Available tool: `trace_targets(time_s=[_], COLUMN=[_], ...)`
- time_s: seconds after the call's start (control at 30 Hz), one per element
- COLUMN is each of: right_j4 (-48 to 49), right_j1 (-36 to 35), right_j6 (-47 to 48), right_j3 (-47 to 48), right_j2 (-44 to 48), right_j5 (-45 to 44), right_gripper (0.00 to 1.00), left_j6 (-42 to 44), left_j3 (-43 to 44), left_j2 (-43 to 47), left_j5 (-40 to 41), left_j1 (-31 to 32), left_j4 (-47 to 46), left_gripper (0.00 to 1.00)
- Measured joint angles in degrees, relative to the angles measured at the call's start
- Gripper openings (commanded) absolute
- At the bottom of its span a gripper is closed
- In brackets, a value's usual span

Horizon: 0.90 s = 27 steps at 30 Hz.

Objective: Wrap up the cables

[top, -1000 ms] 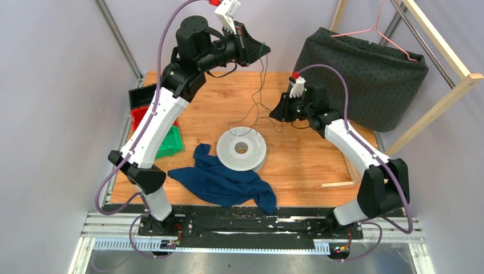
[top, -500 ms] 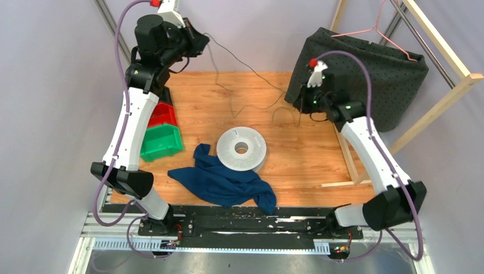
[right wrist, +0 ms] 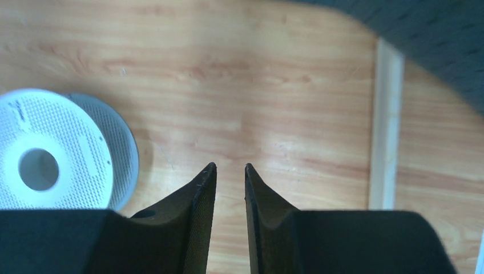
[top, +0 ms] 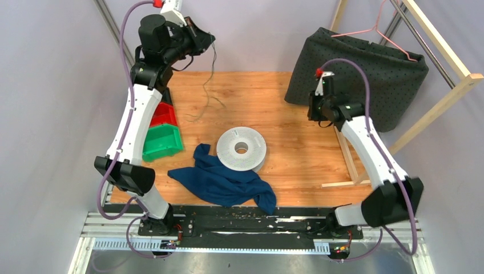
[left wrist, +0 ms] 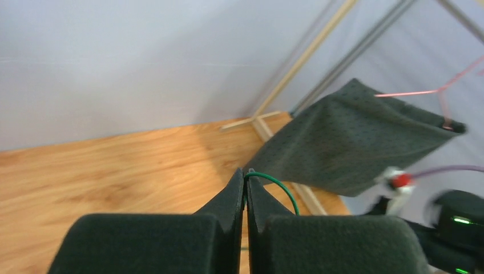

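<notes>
The cable is a very thin dark green wire (top: pixel 204 85). It hangs from my left gripper (top: pixel 209 40), which is raised high over the table's back left, and trails down onto the wood. In the left wrist view the left gripper (left wrist: pixel 246 173) is shut on the wire (left wrist: pixel 281 187), which arcs out from the fingertips. The white perforated spool (top: pixel 241 148) lies flat at mid-table with no wire on it. My right gripper (top: pixel 318 114) points down over the table's right side. Its fingers (right wrist: pixel 228 166) stand slightly apart with nothing between them, and the spool (right wrist: pixel 54 149) lies to their left.
A crumpled blue cloth (top: pixel 222 182) lies in front of the spool. Red and green bins (top: pixel 162 132) sit at the left edge. A dark dotted fabric bag (top: pixel 365 74) with a pink hanger stands at the back right, beside a wooden frame strip (right wrist: pixel 386 125).
The wire stretched between both grippers half a second ago. It has now left the right gripper and hangs from the left one alone. The right gripper has opened and turned downward.
</notes>
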State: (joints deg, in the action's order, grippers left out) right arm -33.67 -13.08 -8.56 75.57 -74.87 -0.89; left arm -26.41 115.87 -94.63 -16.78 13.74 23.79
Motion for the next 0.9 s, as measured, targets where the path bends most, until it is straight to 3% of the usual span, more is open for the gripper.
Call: trace_targets(time_s=[0.1,0.23,0.53,0.9], right_j4=[-1.7,5.9,23.6,26.9], right_j1=[0.0,-1.8,-13.7,-15.0], right_j6=[-1.0,-1.6,-2.0,-1.9], right_j3=[0.0,0.0,2.7,3.4], right_j2=[-4.8,-2.8,-4.9,-9.9], right_j5=[5.0,13.6,20.8,20.8], right_gripper=[0.55,0.65,0.69,0.7], left_j6=[-3.5,-4.8,-3.3,-5.1], left_j3=[0.3,2.4,7.3,7.4], left_j2=[-1.2,-3.0,-3.1,-3.0], left_j5=[-4.6,-8.0,-9.6,-11.9], left_j1=[0.7,2.4,3.1,3.1], left_j4=[-3.7,-4.4,-3.7,-4.7], left_gripper=[0.0,0.0,0.0,0.0])
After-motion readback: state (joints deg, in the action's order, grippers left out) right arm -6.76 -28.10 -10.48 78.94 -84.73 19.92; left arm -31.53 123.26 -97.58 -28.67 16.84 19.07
